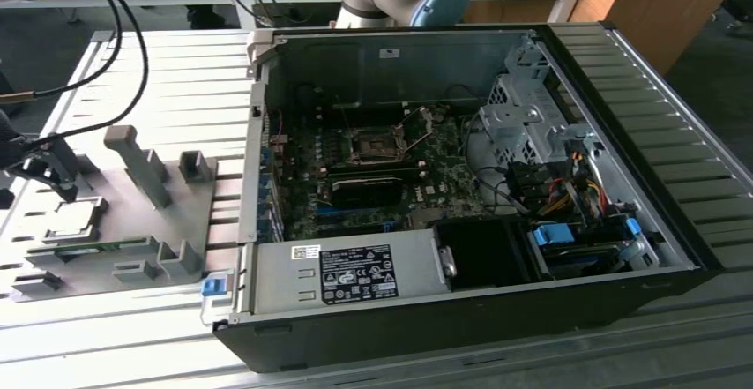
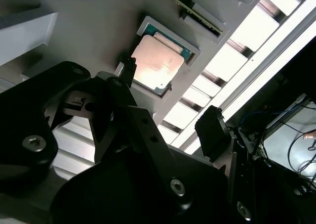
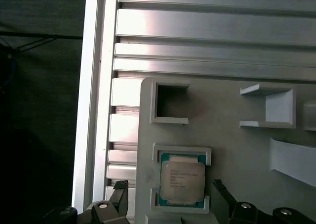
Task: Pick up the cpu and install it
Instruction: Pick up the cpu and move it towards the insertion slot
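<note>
The gripper [image 3: 169,188] hangs open just over the cpu [image 3: 182,179]. Its two dark fingers [image 3: 120,194] are spread to either side of the chip and, as far as both wrist views show, touch neither it nor anything else. The cpu lies flat, metal top up, in a raised-rim pocket of the grey holder [image 3: 237,155], which sits on the slatted table [image 3: 197,36] at the exterior view's left. The nearest risk is that rim: it seems cut away only on the two sides where the fingers stand, so a descent slightly off centre could land a finger on the rim or on the chip's top rather than beside its edges. A grip catching just one corner could tilt the chip, jam it in the pocket or let it drop. A thin green memory stick [image 2: 190,9] sits in the holder just beside the pocket and could be knocked. Farther off, the open computer case [image 1: 389,63] lies well apart, its socket [image 1: 379,147] low between the walls. A chip held crooked would likely meet that socket askew, and I judge that could harm the contacts.
</note>
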You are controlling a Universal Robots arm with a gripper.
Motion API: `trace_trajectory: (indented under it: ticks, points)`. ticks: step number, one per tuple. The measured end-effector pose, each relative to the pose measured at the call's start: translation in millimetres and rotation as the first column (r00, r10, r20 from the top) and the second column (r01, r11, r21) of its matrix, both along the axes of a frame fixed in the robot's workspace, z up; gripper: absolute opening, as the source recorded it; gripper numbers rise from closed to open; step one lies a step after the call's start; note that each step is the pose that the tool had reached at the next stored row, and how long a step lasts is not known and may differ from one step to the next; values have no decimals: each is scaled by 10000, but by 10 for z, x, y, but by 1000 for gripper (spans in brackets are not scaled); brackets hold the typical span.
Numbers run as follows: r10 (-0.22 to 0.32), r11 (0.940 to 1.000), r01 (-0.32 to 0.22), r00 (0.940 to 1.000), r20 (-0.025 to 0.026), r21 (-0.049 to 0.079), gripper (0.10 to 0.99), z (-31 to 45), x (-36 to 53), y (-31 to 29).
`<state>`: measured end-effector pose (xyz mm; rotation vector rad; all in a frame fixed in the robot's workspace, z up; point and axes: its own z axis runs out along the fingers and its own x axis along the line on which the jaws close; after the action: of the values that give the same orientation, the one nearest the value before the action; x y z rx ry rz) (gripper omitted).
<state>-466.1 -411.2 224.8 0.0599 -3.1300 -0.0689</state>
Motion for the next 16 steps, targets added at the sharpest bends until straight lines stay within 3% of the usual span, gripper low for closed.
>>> trace_trajectory:
  ticks: [8, 16]
  points:
    - [44, 10000, -44, 10000, 2, 1, 761, -101, 26, -49]
    - [107, 9999, -107, 9999, 2, -1, 761, -180, 66, -58]
